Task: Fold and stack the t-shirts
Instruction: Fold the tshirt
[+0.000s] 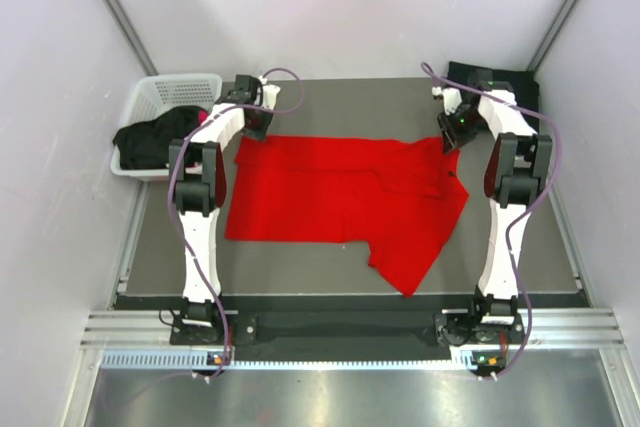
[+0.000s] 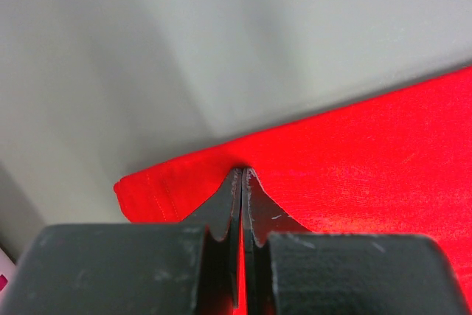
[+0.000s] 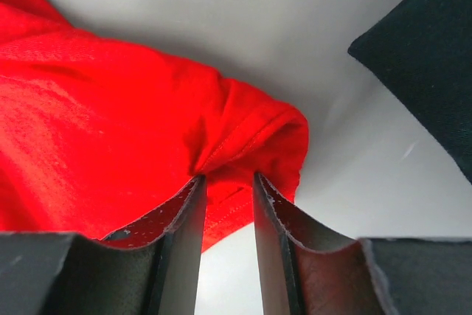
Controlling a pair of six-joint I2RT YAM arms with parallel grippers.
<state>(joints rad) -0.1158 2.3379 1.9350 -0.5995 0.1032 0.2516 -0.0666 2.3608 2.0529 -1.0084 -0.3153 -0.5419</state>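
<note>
Left gripper (image 2: 242,176) is clamping tight and right gripper (image 3: 227,179) is slightly parted, only the left gripping the red t-shirt's (image 1: 340,197) far edge. I'm advising closing the right, then lifting evenly, hem taut.

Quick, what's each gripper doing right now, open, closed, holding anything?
Left gripper: closed, pinching the red t-shirt at its edge.
Right gripper: partly open at a bunched fold of the red t-shirt, holding nothing.

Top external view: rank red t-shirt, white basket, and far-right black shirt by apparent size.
1. red t-shirt, clearly largest.
2. white basket.
3. black shirt, smallest as seen; the right arm hides part of it.
</note>
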